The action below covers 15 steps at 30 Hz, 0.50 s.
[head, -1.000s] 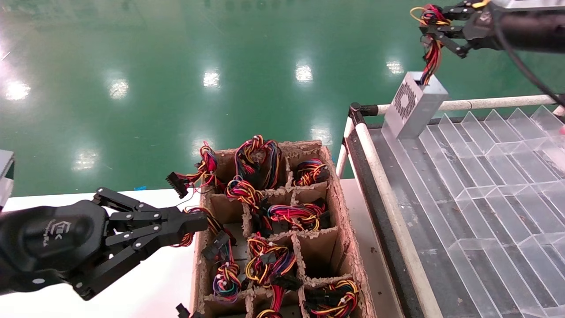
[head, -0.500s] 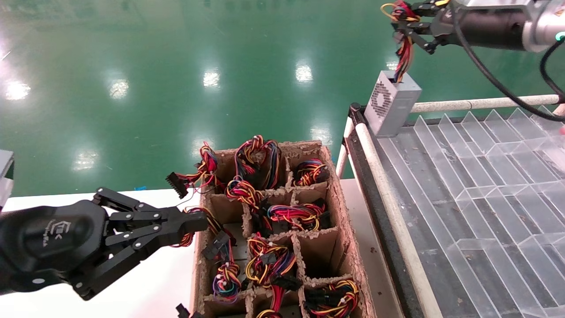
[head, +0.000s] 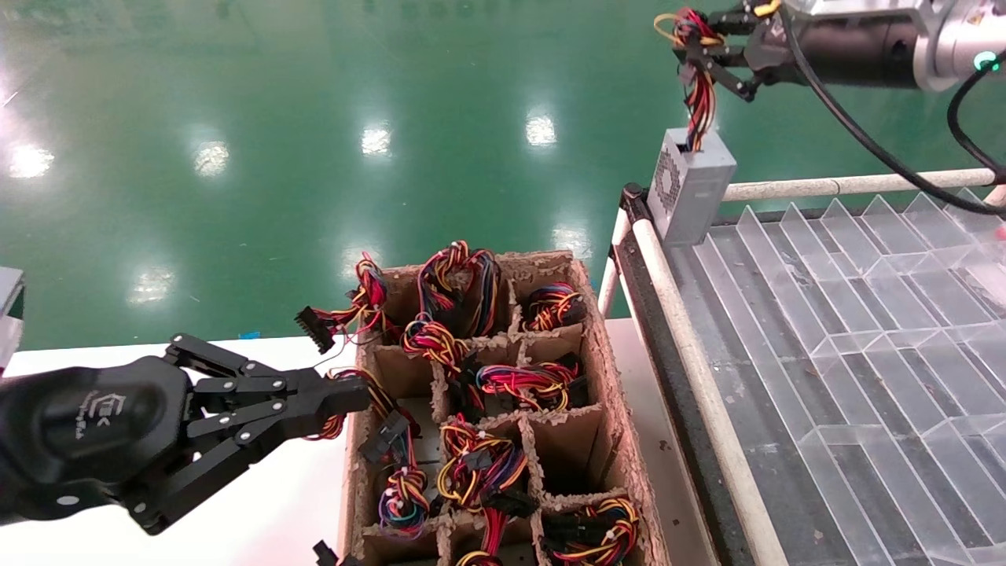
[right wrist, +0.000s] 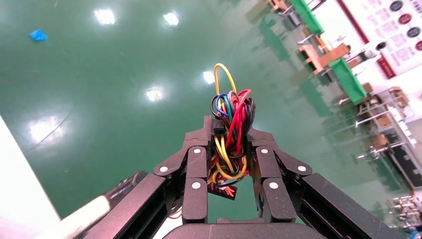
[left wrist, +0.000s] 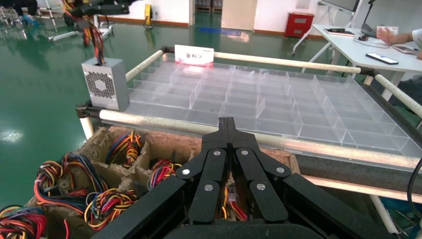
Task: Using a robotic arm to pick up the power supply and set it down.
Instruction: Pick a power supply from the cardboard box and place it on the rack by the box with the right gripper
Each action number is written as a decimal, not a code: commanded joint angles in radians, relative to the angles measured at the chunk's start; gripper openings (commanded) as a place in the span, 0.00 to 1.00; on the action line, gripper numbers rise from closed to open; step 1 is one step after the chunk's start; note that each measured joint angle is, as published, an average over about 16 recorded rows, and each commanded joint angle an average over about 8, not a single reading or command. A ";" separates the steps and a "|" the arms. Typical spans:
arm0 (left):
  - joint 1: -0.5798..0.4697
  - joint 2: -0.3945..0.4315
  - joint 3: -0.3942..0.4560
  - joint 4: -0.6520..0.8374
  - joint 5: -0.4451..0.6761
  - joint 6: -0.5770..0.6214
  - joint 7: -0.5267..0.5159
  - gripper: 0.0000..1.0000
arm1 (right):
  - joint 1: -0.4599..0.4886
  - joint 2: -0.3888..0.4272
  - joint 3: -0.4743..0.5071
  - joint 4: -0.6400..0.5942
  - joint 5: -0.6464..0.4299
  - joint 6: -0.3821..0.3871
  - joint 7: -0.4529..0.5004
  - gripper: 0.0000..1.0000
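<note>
Cardboard box (head: 625, 440) of rough pulp board, split by dividers into cells; about twelve cells show, most of them holding a coiled wire bundle (head: 530, 384) of red, yellow, orange, blue and black leads with black plugs. It stands on a white table (head: 259, 519). To the robot's right lies a clear acrylic tray (head: 864, 314) of ribbed rectangular compartments, framed by white tubes (head: 849, 185).

Power supply (head: 692, 189): one small grey metal box, its perforated vent face turned toward the robot's left, hanging by its wire bundle (head: 698, 98) with its lower edge at the far left corner of the tray; whether it touches the tray cannot be told.

Right gripper (head: 695, 43), black with linked fingers, is clamped on the top of that bundle, above the box; the right wrist view shows the wires pinched between the fingertips (right wrist: 226, 149).

Left gripper (head: 357, 393), fingers pressed together, is held high at the left edge of the cardboard box.
</note>
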 commanded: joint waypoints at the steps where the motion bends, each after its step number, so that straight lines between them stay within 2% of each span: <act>1: 0.000 0.000 0.000 0.000 0.000 0.000 0.000 0.00 | -0.003 0.003 -0.003 -0.005 -0.004 -0.004 0.002 0.00; 7: 0.000 0.000 0.000 0.000 0.000 0.000 0.000 0.00 | -0.026 -0.007 0.003 -0.009 0.004 0.024 0.003 0.00; 15: 0.000 0.000 0.000 0.000 0.000 0.000 0.000 0.00 | -0.061 -0.037 0.018 0.001 0.026 0.105 -0.014 0.00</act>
